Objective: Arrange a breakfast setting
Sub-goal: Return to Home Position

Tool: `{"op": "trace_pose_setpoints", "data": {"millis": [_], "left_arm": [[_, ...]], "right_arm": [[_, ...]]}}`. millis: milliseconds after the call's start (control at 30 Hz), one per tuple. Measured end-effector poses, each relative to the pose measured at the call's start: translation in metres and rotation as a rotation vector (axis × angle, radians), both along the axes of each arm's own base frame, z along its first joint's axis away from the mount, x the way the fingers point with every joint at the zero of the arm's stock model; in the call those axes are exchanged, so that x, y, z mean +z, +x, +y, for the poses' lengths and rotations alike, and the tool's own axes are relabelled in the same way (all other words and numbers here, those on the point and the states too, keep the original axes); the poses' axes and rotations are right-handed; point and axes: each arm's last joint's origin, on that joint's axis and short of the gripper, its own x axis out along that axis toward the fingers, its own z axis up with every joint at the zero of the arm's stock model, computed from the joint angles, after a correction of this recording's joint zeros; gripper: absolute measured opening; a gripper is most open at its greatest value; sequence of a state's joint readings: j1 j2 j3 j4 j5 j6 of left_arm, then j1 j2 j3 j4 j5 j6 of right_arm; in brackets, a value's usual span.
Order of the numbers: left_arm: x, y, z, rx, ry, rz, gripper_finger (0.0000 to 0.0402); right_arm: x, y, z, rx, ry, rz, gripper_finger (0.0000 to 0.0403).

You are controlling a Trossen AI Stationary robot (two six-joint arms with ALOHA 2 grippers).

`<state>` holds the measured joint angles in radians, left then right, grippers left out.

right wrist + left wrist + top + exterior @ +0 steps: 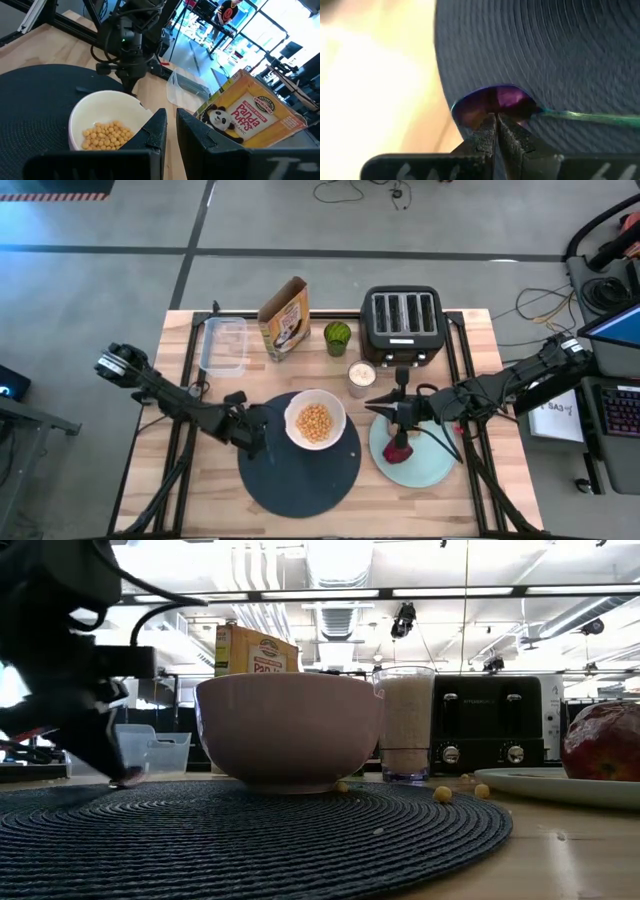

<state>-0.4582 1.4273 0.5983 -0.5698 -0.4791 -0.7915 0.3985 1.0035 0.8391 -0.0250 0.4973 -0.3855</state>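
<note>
A: So where is the teal-and-pink spoon (492,100) lying?
B: On the mat (560,60), left of the white bowl (291,420); the left gripper (495,120) is shut right by it. Beyond, the right gripper (171,115) is hovering barely parted, empty, by the mint plate (440,465)

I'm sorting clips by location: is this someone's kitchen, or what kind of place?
Likely a robotics lab, not a home: a left arm and right arm flank a wooden table on bare concrete floor with loose cables, under exposed ducts.
</note>
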Motion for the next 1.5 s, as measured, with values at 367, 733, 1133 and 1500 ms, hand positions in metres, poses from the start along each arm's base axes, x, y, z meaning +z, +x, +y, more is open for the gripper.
{"op": "trace_pose_setpoints", "data": {"millis": [367, 733, 1133, 1500], "left_arm": [[0.007, 0.017, 0.008, -0.025, 0.097, -0.123, 0.0000], [0.075, 0.015, -0.001, -0.250, 0.123, -0.318, 0.0000], [0.139, -0.025, 0.044, -0.562, 0.375, -0.905, 0.0000], [0.100, -0.079, 0.078, -0.440, 0.372, -1.039, 0.0000]], "right_arm": [[0.000, 0.000, 0.000, -0.001, 0.000, 0.000, 0.0034], [-0.011, -0.008, -0.007, 0.014, 0.037, 0.004, 0.0034], [-0.012, -0.019, -0.066, 0.051, 0.225, -0.070, 0.0034], [-0.038, -0.057, -0.088, 0.026, 0.354, -0.152, 0.0033]]}}
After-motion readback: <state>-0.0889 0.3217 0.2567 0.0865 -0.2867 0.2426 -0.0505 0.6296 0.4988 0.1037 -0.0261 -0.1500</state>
